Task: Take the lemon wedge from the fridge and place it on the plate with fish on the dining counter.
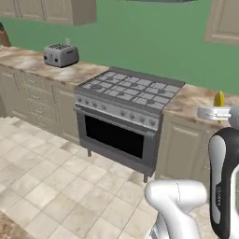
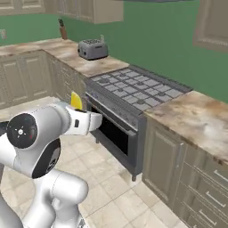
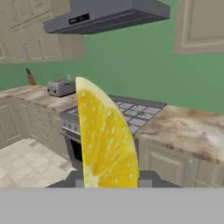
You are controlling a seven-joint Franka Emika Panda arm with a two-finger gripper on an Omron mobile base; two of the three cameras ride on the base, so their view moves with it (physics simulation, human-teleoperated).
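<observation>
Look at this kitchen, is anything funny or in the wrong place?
Only one thing: a lemon wedge is up in the air, pinched upright in the robot's fingers in front of the stove instead of lying somewhere. The toaster sits straight on the counter, and nothing looks spilled or broken.

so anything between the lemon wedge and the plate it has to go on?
Can't settle it: the plate and dining counter aren't in these frames. The gripper is shut on the lemon wedge, carried above the tiled floor and facing the stove and toaster. Nothing touches the wedge besides the fingers.
</observation>
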